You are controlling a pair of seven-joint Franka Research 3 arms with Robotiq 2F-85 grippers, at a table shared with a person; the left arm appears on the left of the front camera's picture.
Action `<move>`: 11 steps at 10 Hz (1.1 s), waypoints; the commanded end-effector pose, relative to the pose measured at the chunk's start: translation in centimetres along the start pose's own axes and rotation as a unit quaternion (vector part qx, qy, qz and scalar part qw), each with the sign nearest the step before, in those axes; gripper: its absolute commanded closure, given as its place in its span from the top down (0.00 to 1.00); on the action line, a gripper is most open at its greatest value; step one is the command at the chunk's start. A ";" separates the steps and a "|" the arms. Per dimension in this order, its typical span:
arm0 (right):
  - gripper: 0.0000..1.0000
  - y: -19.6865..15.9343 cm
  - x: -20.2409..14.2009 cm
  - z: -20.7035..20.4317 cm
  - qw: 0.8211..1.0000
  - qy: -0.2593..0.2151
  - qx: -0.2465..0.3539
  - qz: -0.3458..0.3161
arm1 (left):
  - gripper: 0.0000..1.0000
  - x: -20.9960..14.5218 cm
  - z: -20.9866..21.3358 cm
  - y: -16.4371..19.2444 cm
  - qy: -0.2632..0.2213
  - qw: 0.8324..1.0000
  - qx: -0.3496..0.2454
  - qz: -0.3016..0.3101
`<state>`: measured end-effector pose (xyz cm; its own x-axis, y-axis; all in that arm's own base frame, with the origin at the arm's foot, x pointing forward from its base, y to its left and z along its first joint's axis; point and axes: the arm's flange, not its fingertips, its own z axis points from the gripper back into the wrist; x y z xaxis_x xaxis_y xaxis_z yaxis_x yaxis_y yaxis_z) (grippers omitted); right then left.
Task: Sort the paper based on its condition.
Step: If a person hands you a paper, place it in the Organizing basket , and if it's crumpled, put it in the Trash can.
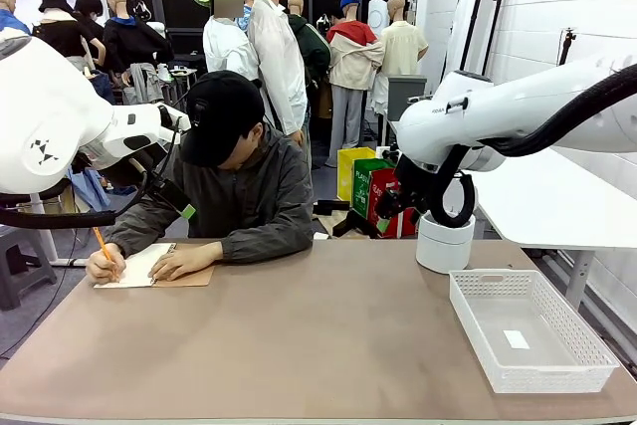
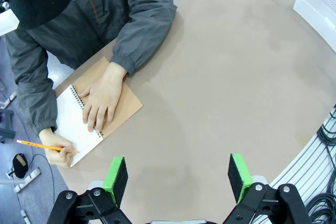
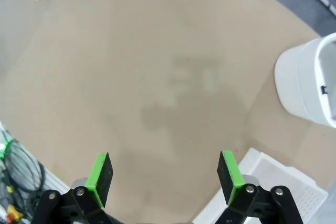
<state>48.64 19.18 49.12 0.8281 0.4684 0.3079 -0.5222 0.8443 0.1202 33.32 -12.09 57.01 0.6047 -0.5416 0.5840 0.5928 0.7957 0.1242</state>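
A person at the table's far left writes with an orange pencil [image 1: 103, 246] on the paper [image 1: 134, 266], a white page lying on a spiral-bound notebook with a brown cover [image 1: 189, 278]. In the left wrist view the paper [image 2: 65, 121] lies under both of the person's hands, beside the spiral binding. My left gripper [image 1: 187, 211] [image 2: 178, 174] hangs open and empty above the table, near the person's arm. My right gripper [image 1: 390, 201] [image 3: 164, 174] is open too, high over the table's right half.
A white plastic basket [image 1: 557, 370] [image 3: 262, 182] stands at the front right with a tiny white tag [image 1: 516, 338] in it. Behind it stands a white round bin [image 1: 445, 243] [image 3: 310, 85]. The brown tabletop [image 1: 318, 335] lies between.
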 end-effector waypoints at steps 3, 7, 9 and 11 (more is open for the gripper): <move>1.00 0.0 0.0 0.0 1.000 0.000 0.000 0.000 | 1.00 0.0 0.0 0.1 0.000 1.000 0.000 0.000; 1.00 0.9 -0.4 1.2 0.999 -0.027 0.017 0.015 | 1.00 0.0 0.0 0.1 0.000 1.000 0.000 0.000; 1.00 4.3 -1.4 3.6 0.994 -0.083 0.024 0.064 | 1.00 0.0 0.0 0.1 0.000 1.000 0.000 0.000; 1.00 7.2 -2.7 5.7 0.984 -0.118 0.035 0.126 | 1.00 0.0 0.0 0.1 0.000 1.000 0.000 0.000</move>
<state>43.22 23.32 55.63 0.6747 0.5518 0.4903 -0.6631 0.7449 0.0742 33.32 -12.09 57.01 0.6046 -0.5416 0.5840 0.5928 0.7957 0.1242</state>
